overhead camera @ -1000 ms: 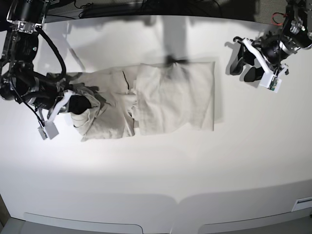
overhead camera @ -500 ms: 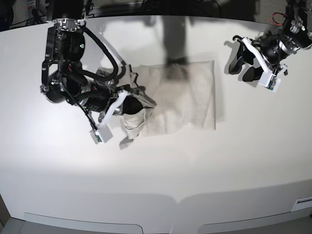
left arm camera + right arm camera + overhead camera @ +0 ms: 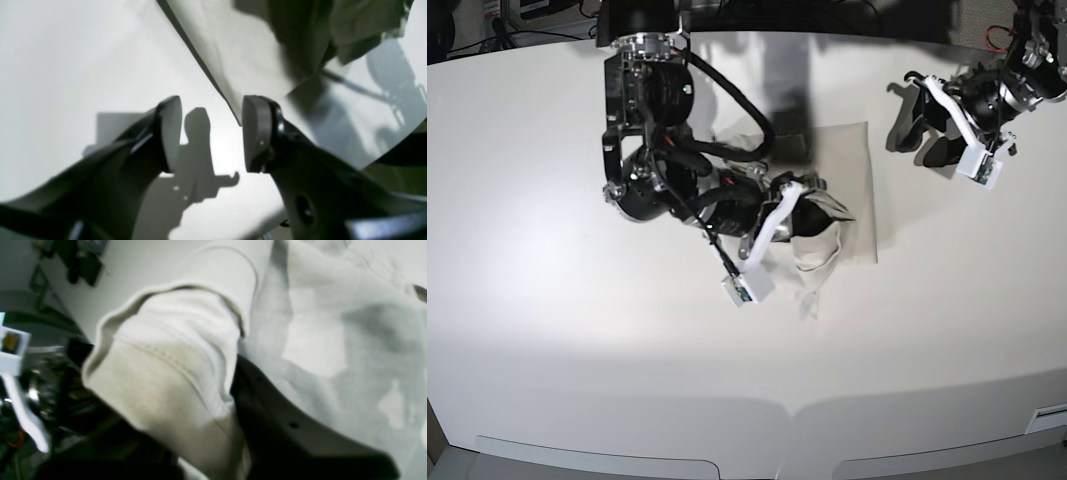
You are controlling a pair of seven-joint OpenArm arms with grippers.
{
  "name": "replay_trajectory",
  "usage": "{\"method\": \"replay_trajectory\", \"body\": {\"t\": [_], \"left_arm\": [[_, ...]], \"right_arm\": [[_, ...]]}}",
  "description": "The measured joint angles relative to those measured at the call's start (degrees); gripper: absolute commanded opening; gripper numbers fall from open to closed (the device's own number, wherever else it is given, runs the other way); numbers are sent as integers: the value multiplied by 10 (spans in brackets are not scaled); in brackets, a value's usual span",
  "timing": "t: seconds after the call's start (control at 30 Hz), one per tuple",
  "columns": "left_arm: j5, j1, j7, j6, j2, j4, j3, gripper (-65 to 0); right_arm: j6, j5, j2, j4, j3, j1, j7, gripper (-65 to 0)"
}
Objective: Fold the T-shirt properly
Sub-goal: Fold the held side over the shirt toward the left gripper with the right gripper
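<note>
The T-shirt (image 3: 842, 160) lies near the far middle of the white desk (image 3: 577, 380), already partly folded into a compact shape whose long axis runs from left to right in the base view. The right tool (image 3: 812, 222) is over the near half of the cloth and is clamped on a hemmed edge of the shirt; in the right wrist view this fabric (image 3: 166, 373) wraps over one finger, with the folded body of the shirt spread below it. The carried flap hangs above the folded part, so the coming move seems to turn on this one relation: the free far-side edge of the stack lies beyond the tool, away from the right arm's base, and the flap should be laid toward it.

The left tool (image 3: 932, 130) hovers above the bare desk just beside that far edge, its fingers (image 3: 168, 133) apart and holding nothing; the corner of the shirt (image 3: 233, 66) shows between them, farther off. The right arm is clearly the nearer one.

Nothing else lies on the desk. The right arm's own bulk hides much of the fold, so I cannot say surely how even the layers are.
</note>
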Motion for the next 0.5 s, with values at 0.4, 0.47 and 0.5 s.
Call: {"method": "replay_trajectory", "body": {"t": [0.4,0.47,0.5], "left_arm": [[1,0,3,0,0,0,0,-360],[1,0,3,0,0,0,0,-360],[1,0,3,0,0,0,0,-360]], "right_arm": [[-50,-70,2,-34,-95,0,76,-650],[-50,-69,4,-57,-108,-1,93,-650],[-50,-70,4,-69,-115,0,102,-650]]}}
